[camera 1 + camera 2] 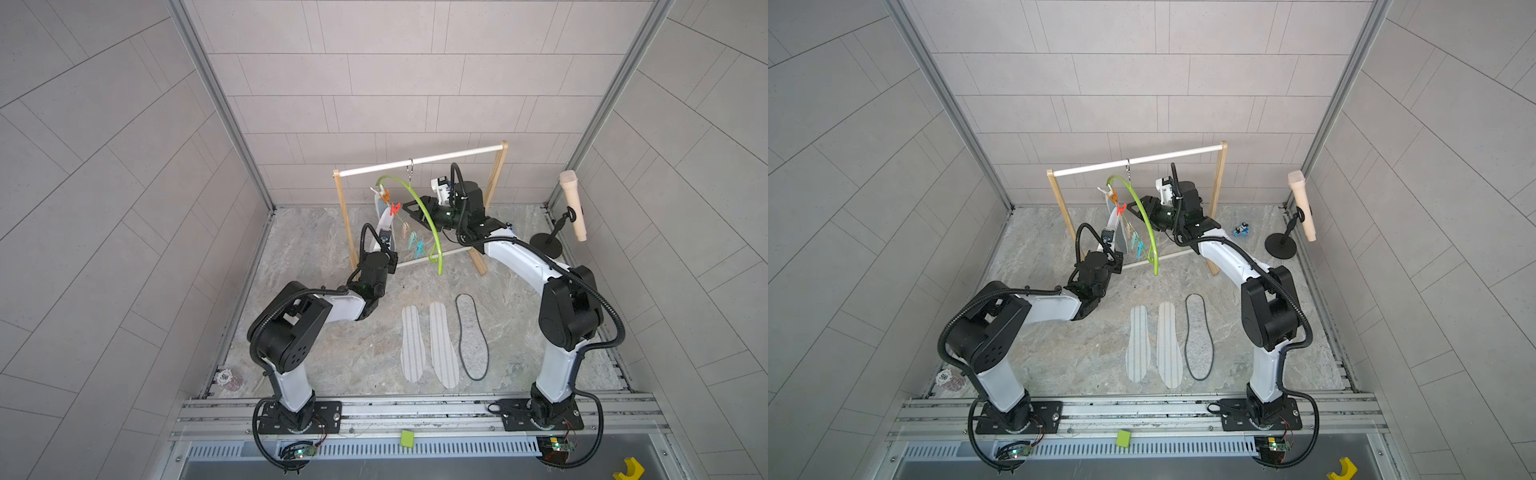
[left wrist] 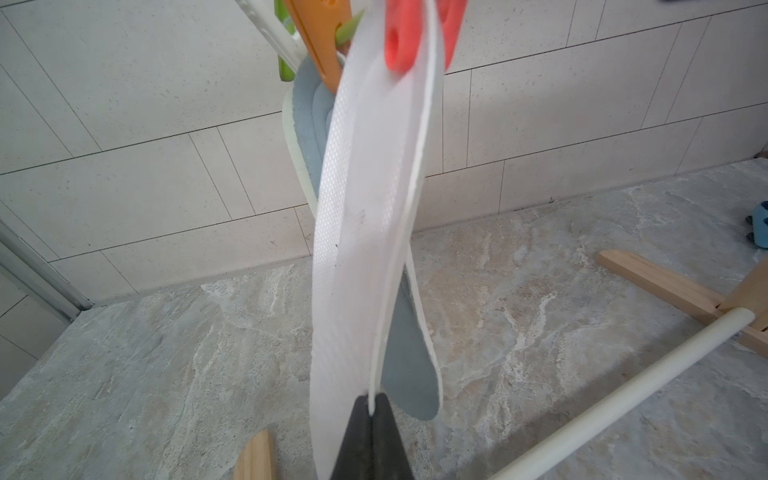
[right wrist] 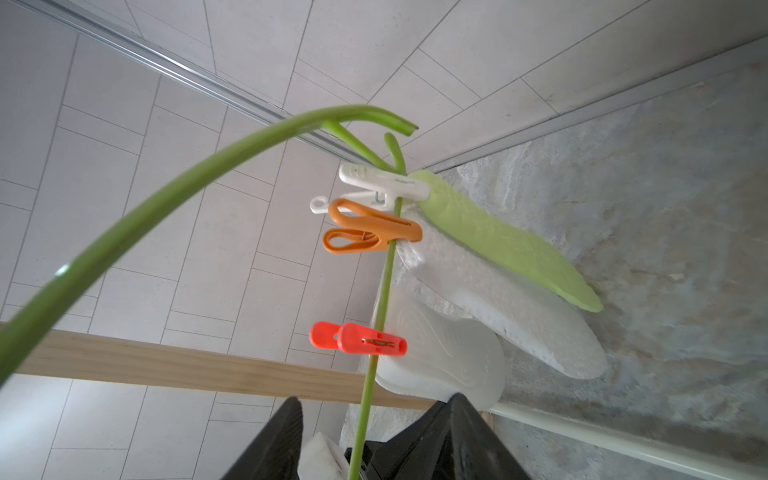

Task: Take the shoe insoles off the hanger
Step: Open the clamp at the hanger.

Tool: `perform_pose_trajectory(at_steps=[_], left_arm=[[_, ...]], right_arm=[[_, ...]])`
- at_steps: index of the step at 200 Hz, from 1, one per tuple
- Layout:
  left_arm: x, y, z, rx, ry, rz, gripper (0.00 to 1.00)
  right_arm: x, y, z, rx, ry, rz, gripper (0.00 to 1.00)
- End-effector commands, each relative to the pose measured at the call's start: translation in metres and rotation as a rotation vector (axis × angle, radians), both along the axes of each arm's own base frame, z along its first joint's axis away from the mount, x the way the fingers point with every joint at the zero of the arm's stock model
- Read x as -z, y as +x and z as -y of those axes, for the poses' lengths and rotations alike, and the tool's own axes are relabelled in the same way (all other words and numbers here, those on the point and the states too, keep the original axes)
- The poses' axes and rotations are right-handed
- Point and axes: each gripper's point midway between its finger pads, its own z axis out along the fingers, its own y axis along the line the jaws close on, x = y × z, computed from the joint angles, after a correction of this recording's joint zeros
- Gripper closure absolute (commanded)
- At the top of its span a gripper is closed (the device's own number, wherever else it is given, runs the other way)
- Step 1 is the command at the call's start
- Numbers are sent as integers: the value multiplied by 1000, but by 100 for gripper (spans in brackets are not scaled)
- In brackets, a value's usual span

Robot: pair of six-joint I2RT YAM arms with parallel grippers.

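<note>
Half done: striped insoles (image 1: pixel 412 343), felt insole (image 1: pixel 473 336) on desk (image 1: pixel 311 257), 6 o'clock of hanger (image 1: pixel 425 212). Three left pinned; left pincer (image 2: pixel 370 409) clamped on tip of white insole (image 2: pixel 361 208) below red pin (image 2: pixel 399 41); right pincer (image 3: pixel 374 398) apart, straddling hanger rod.

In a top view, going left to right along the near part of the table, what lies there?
Left to right: chips → striped insole → second striped insole → grey black-edged insole.
</note>
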Motion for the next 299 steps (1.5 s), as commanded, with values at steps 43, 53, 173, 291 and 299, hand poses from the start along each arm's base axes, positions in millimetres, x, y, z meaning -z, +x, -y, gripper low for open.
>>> perform_pose_trajectory(at_steps=[43,53,173,291,299], left_arm=[[-11,7,-7,-27,123,9,100],[-12,8,-8,-33,136,12,100],[-18,19,-5,-25,197,25,100],[-23,25,-5,-31,208,40,100],[-23,25,-5,-30,208,38,100]], right_arm=[[-7,1,8,39,-83,21,40],[-8,1,9,45,-83,24,40],[-23,16,1,68,-18,32,38],[-18,32,-5,108,42,34,40],[-17,33,-5,110,45,33,41]])
